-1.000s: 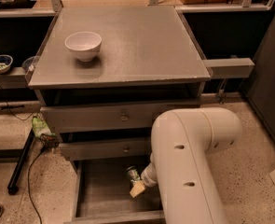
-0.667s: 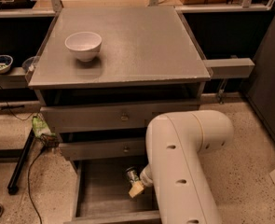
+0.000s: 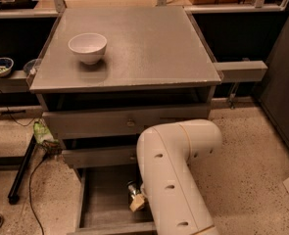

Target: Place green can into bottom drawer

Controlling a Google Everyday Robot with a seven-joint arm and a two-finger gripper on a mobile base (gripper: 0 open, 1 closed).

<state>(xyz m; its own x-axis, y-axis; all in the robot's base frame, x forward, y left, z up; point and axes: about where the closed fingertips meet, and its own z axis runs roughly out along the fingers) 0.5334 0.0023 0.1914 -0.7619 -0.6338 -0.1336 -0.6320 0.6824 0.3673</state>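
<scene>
Gripper [image 3: 137, 200] of mine down inside the open grey boxy bottom drawer [image 3: 102, 202], shiny metal green can [image 3: 132, 190] right against it, hold on it I cannot tell, round white bowl [image 3: 87, 47] on cabinet top [image 3: 154, 43].

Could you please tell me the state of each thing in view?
bottom drawer: pulled open.
top drawer: pushed in.
middle drawer: pushed in.
white bowl: upright on the cabinet top.
green can: inside the bottom drawer, at the gripper.
gripper: low inside the bottom drawer.
</scene>
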